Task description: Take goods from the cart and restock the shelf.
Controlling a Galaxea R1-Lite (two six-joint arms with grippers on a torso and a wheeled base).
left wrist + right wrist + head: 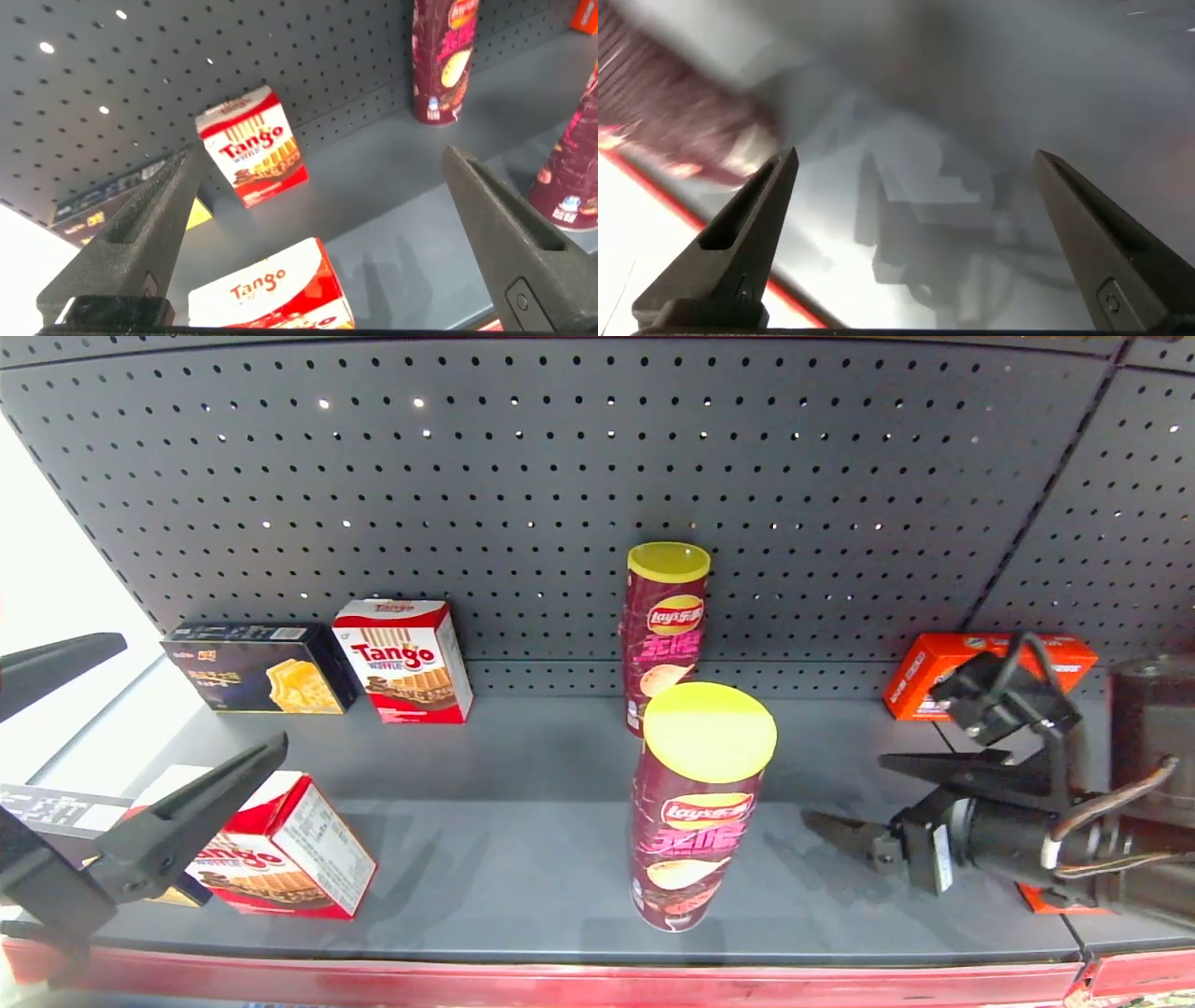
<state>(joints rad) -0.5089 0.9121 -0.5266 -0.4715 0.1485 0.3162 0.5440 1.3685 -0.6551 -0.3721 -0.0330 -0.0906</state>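
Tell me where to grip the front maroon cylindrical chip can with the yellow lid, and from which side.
Grip the front maroon chip can around mid-body, below its yellow lid, coming in level from the robot's right. It stands upright and round, so the jaws can likely close across it, and the open right gripper sits on that side, nothing between them.

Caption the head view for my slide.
Open right end effector beside the front maroon, yellow-lidded cylindrical chip can on the grey metal shelf.
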